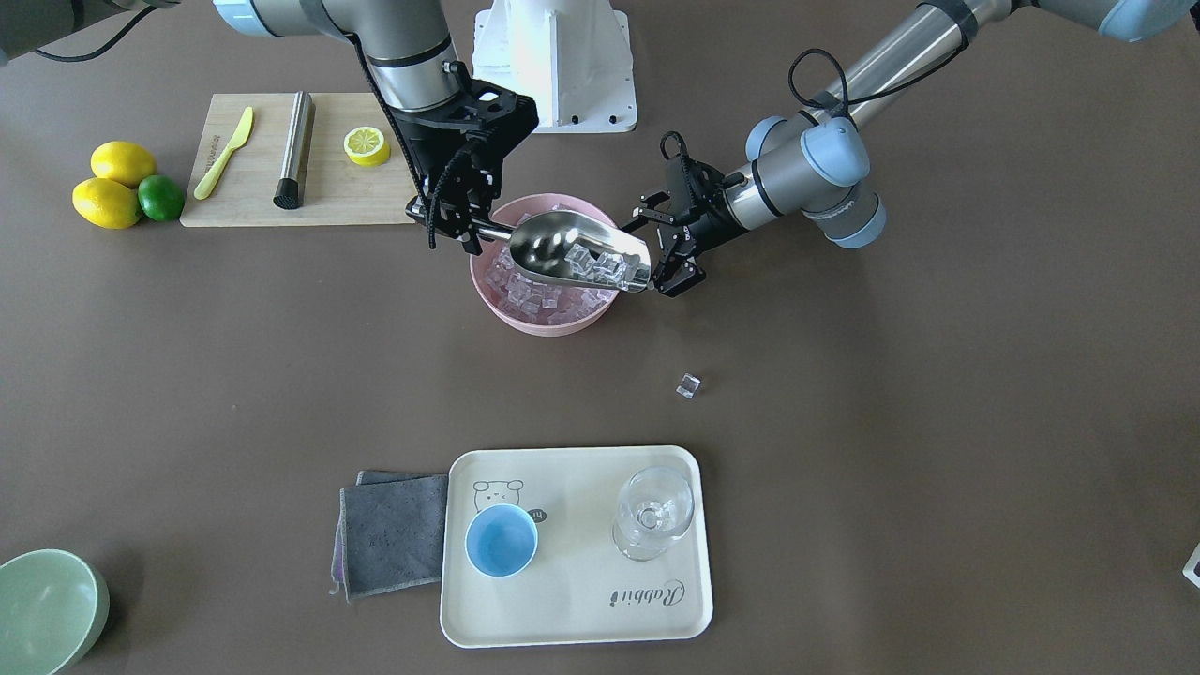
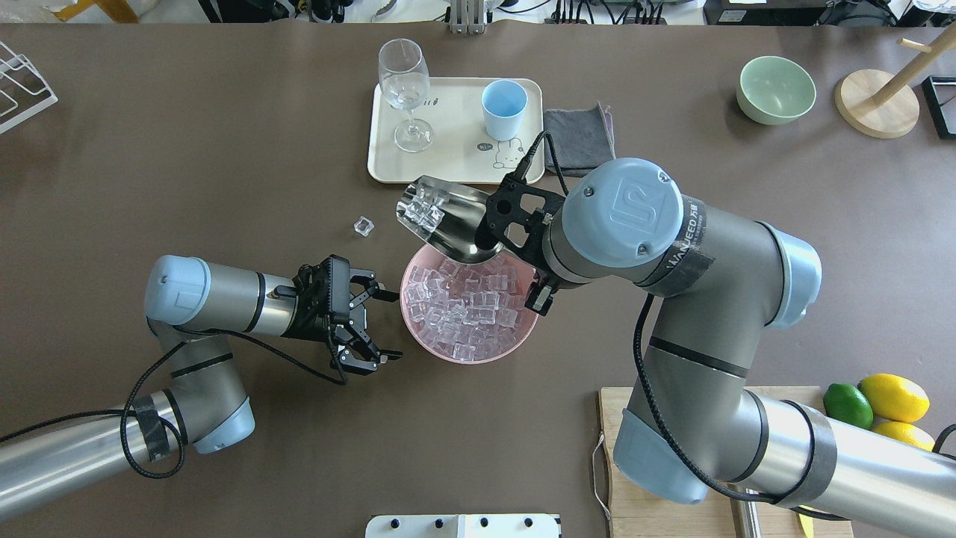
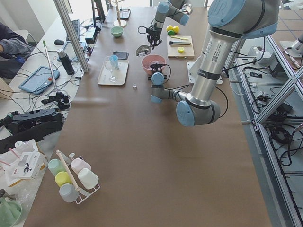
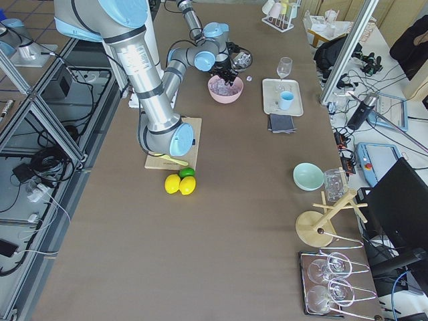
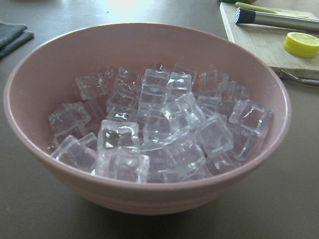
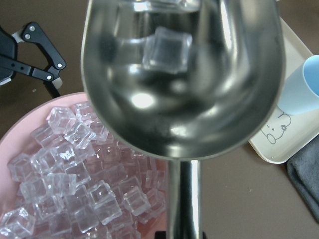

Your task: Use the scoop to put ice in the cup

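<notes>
Brown tabletop [image 2: 224, 149] lies bare between the pink bowl [image 1: 548, 325] and the cream tray [image 2: 448, 161], so the crossing is unobstructed. The right hand [image 1: 466, 228] is clamped on the handle of the scoop [image 2: 448, 220], which hangs over the bowl's far rim with a few cubes of ice [image 2: 420, 208] in its trough; more ice fills the bowl below. Seen from the robot's side, the scoop's long axis runs from the handle at near right to the mouth at far left. The cup [image 2: 504, 108] stands on the tray, farther off and to the right of that mouth, so the mouth would probably have to swing right as it travels out. A stemmed glass [image 2: 403, 82] on the tray's left side is the nearest thing to avoid. The left hand [image 2: 390, 326] is spread wide and empty just beside the bowl's left rim, farther from the cup. One stray cube [image 2: 363, 226] lies left of the scoop.
</notes>
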